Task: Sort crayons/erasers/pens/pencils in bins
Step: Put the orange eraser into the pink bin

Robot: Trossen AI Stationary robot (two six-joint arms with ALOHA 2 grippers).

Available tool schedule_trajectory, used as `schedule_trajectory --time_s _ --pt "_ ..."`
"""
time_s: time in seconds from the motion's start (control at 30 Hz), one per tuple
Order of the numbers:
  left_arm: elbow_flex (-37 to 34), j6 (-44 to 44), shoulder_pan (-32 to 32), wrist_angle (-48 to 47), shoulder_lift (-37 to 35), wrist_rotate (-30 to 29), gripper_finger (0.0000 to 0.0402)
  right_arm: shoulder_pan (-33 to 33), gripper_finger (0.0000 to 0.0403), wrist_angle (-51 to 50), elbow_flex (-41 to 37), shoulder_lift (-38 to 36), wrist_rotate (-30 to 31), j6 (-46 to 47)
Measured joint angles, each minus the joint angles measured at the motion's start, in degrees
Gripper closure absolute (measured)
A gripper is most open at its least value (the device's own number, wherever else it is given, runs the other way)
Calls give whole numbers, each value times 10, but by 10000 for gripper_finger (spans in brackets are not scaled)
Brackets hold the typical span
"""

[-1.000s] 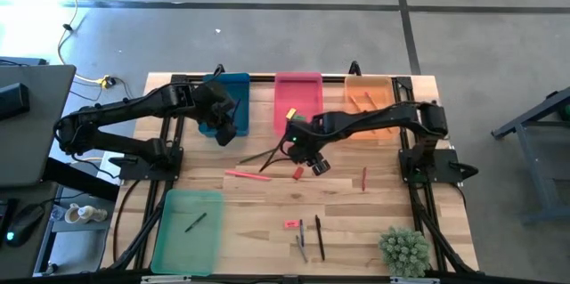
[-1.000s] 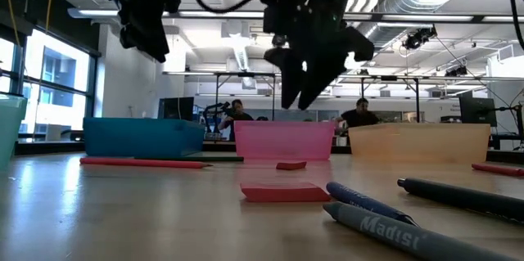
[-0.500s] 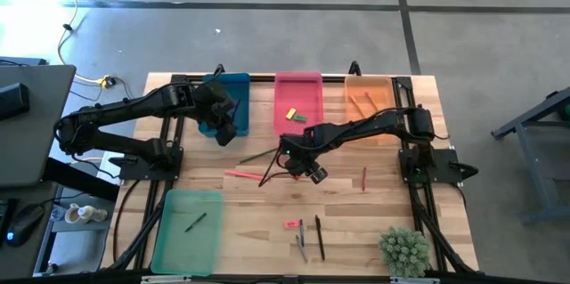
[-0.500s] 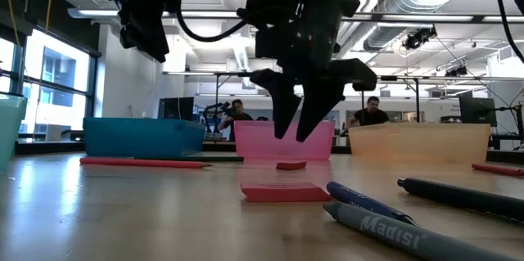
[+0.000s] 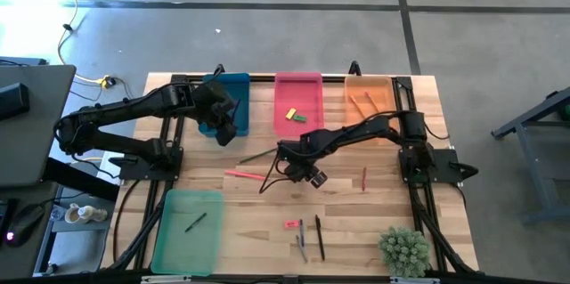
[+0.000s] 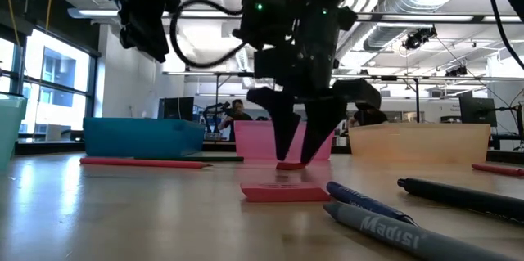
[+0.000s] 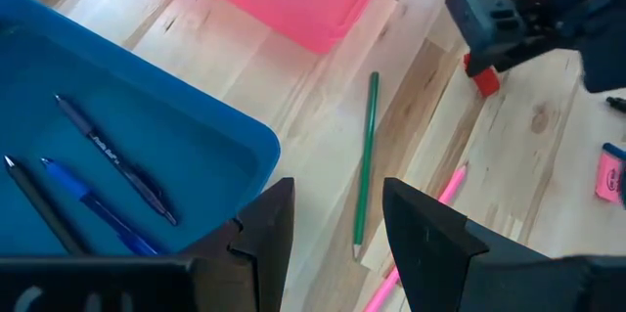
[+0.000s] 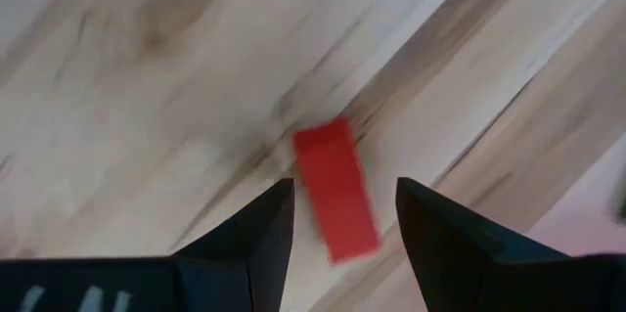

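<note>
Three bins line the table's far edge — a fourth sits near-left.

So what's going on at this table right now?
The robot is sorting stationery into bins. The right gripper is down at the table with open fingers on either side of a small red block, not yet gripping it. The left gripper waits open above the blue bin, which already holds pens. Pencils and pens lie loose on the table.
</note>
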Motion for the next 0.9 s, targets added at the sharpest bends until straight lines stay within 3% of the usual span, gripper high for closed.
schedule_trajectory --time_s 0.3,0.67,0.9 --pt "0 5 -1 0 0 -1 257 -1 238 -7 3 16 -3 5" --pt "0 28 12 -22 -8 -19 257 5 348 -32 2 17 6 67" --pt "0 47 36 -49 -32 -21 257 21 356 -31 2 16 36 82"
